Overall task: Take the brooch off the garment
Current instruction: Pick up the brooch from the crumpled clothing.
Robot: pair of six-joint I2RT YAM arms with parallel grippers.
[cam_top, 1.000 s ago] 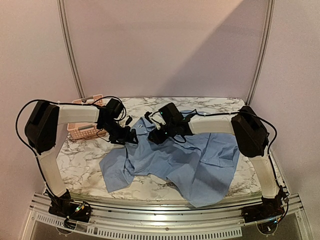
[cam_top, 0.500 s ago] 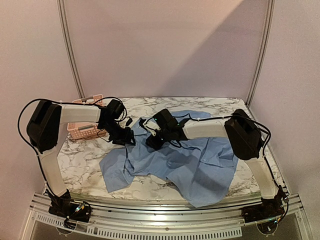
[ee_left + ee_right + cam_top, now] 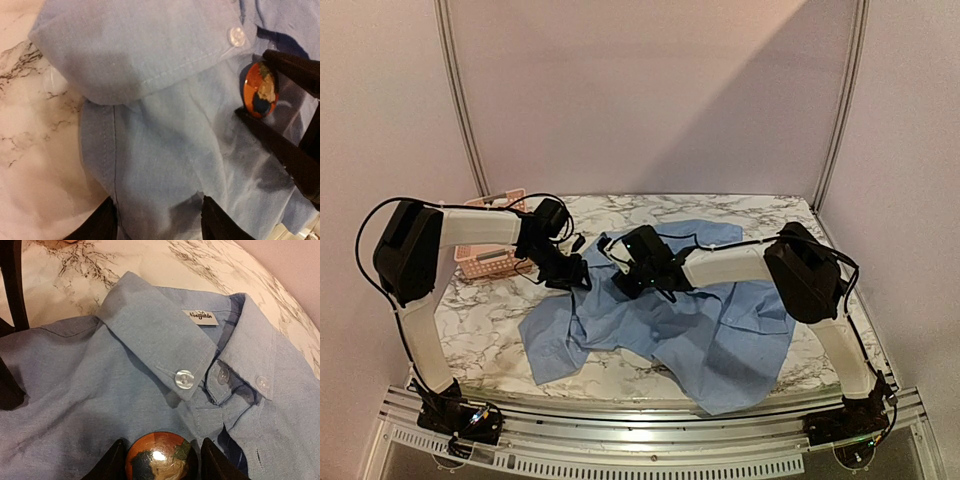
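We're on the shirt [image 3: 125,340]: thin woven cloth, matt, softly creased. The brooch [image 3: 159,456] gleams, smooth and glossy like glazed enamel. The buttons [image 3: 184,379] look like clear shiny plastic. Under it the table [image 3: 60,275] is smooth, marble-veined, and the basket [image 3: 490,262] is pink plastic.

Both arms elbows-out, forearms turned inward, left gripper [image 3: 578,274] pointing down, jaws partly apart, right gripper [image 3: 620,284] near it, facing it, jaws partly apart too

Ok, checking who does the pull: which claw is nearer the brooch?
Right. The right claw straddles the brooch; the left claw sits on the shirt, off to one side of it.
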